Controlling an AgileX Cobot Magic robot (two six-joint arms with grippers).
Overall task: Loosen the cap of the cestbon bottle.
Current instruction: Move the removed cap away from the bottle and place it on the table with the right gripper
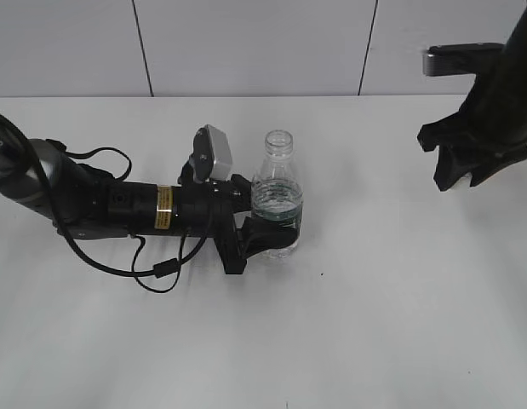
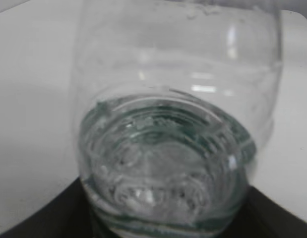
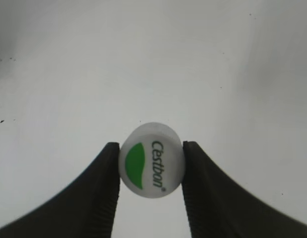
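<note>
Right claw [image 3: 151, 168]: closed on the cap [image 3: 152, 167], 1 finger [image 3: 106, 188] pressed to each side. Green leaf logo and "Cestbon" print face the wrist camera. Nothing but bare tabletop [image 3: 153, 59] shows beyond it, no bottle. In the exterior view this claw [image 1: 464, 177] hangs raised at the right, well apart from the bottle; a pale spot between its tips may be the cap, too small to confirm.

Left claw [image 1: 267, 237]: arm lies low along the tabletop [image 1: 374, 324], claw clamped around the lower body of the cestbon bottle [image 1: 277, 200]. Bottle upright, partly filled, neck open with no cap on it. Left wrist view shows only the bottle [image 2: 178, 129] filling the frame, dark claw edges at the bottom corners.

Judgement: the cap is fully off, so loosening looks complete, even overshot. At most, setting the cap down and releasing the bottle remain.
</note>
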